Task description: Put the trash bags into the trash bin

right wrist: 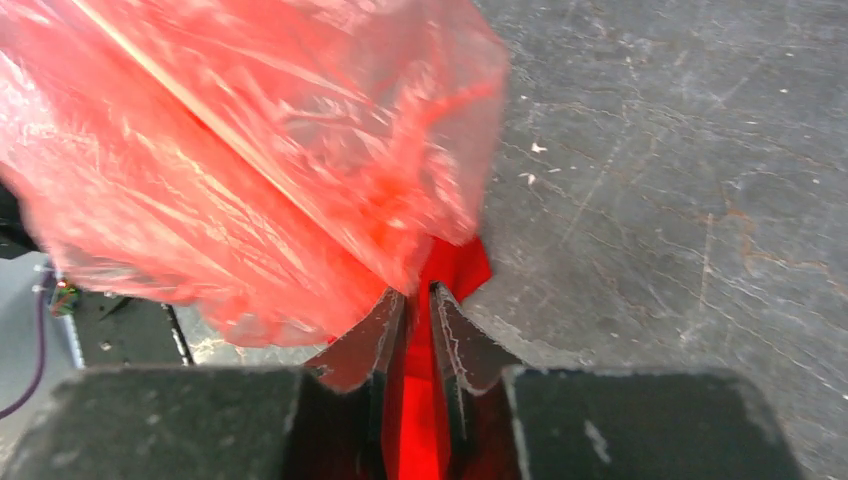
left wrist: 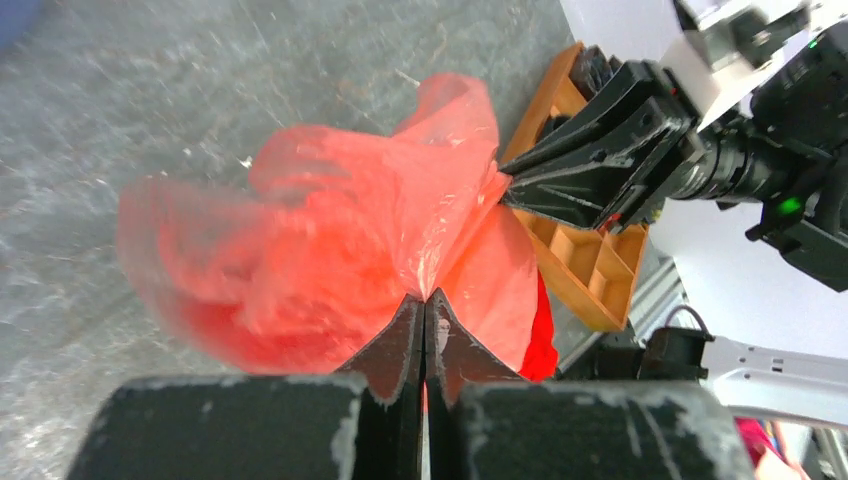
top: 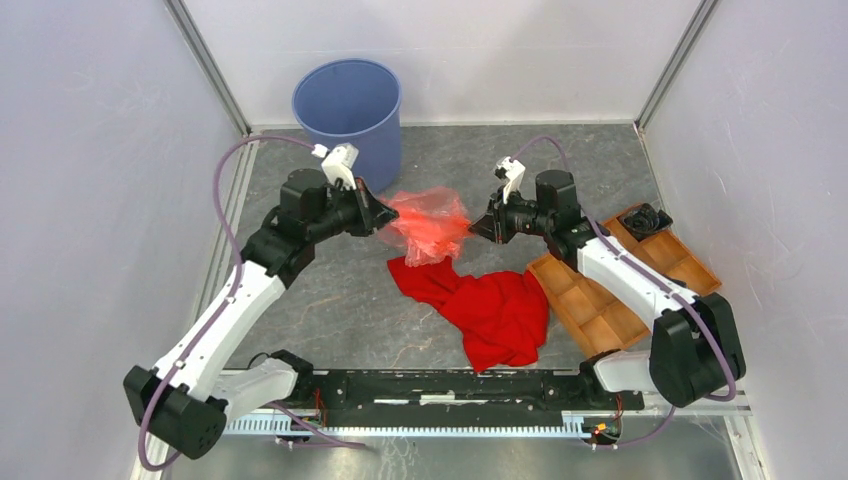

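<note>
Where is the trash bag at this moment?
In the top view the trash bag is mid-table between the left gripper, which pinches it, and the right gripper, at the far end of the red cloth.

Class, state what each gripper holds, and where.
Left gripper pinches the translucent red-orange plastic trash bag at a gathered fold; whether the right gripper holds it cannot be told.

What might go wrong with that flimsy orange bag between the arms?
The trash bag is pinched only by a thin edge in the left fingers, so it might slip or tear. It hangs close over the red cloth and might drag it. Puffed out, it might catch on the trash bin.
</note>
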Action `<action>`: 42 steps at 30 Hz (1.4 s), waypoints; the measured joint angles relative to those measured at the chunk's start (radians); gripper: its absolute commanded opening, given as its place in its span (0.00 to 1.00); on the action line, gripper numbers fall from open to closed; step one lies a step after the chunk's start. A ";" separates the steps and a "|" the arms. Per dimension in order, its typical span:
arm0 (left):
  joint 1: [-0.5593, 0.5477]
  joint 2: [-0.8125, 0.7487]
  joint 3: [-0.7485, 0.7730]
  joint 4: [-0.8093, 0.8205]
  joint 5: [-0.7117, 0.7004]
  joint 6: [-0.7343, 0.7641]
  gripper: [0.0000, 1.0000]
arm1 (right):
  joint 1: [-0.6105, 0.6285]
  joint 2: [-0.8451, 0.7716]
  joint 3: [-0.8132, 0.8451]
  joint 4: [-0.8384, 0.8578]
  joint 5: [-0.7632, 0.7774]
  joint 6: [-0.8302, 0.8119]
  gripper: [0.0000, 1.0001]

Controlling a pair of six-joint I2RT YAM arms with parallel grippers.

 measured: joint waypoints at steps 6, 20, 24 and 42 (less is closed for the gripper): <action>-0.004 -0.034 0.076 -0.133 -0.053 0.069 0.02 | 0.019 -0.002 0.037 -0.100 0.100 -0.046 0.53; 0.014 0.046 0.116 -0.217 -0.098 -0.055 0.02 | 0.142 -0.167 0.039 -0.217 0.273 -0.097 0.98; 0.066 0.094 0.111 -0.224 -0.085 -0.148 0.02 | 0.167 -0.189 0.037 -0.244 0.379 -0.129 0.98; 0.131 -0.010 -0.103 -0.081 0.113 -0.552 0.02 | 0.742 0.040 -0.136 0.328 0.761 -0.089 0.98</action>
